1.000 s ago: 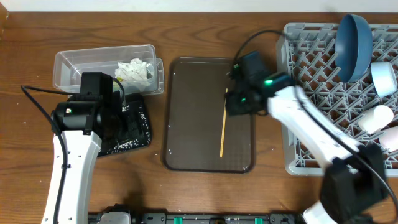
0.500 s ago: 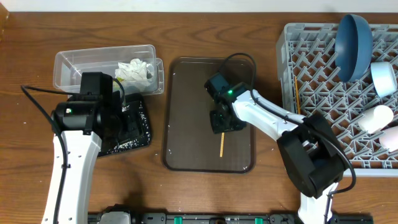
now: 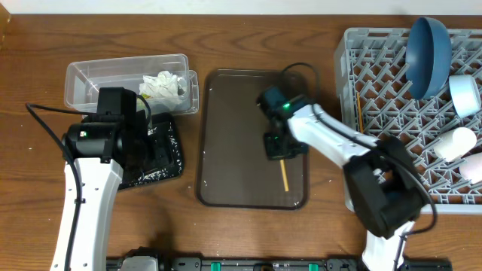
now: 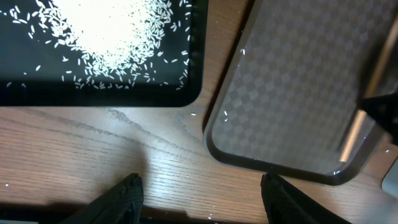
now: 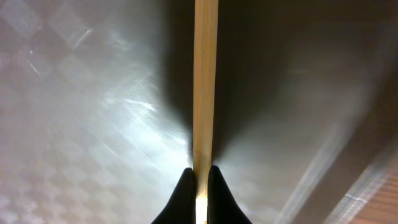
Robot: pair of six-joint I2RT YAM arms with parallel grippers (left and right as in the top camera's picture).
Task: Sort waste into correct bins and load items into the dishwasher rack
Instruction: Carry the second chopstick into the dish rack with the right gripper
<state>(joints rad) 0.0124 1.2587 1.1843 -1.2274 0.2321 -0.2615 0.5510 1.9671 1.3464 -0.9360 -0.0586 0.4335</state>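
Observation:
My right gripper (image 3: 277, 145) is low over the brown serving tray (image 3: 233, 135), shut on a thin yellowish chopstick (image 3: 285, 175) whose free end points toward the tray's front. The right wrist view shows the chopstick (image 5: 205, 81) pinched between the black fingertips (image 5: 185, 186). My left gripper (image 4: 202, 194) is open over bare wood beside the black tray (image 4: 93, 99), which holds white rice (image 4: 106, 31). The clear tub (image 3: 98, 79) holds a crumpled white napkin (image 3: 162, 84). In the grey dishwasher rack (image 3: 376, 98) are a dark-blue bowl (image 3: 428, 47), a light-blue bowl (image 3: 465, 94), a white cup (image 3: 456, 143) and another chopstick (image 3: 361, 117).
A few rice grains lie on the wood between the black tray and the brown tray (image 4: 292, 93). The rack stands close to the brown tray's right edge. Bare wooden table (image 3: 248, 34) runs along the back and front.
My right gripper has closed onto the chopstick after moving down and toward the tray's front. The chopstick's lower end has swung right. The left arm has not moved.

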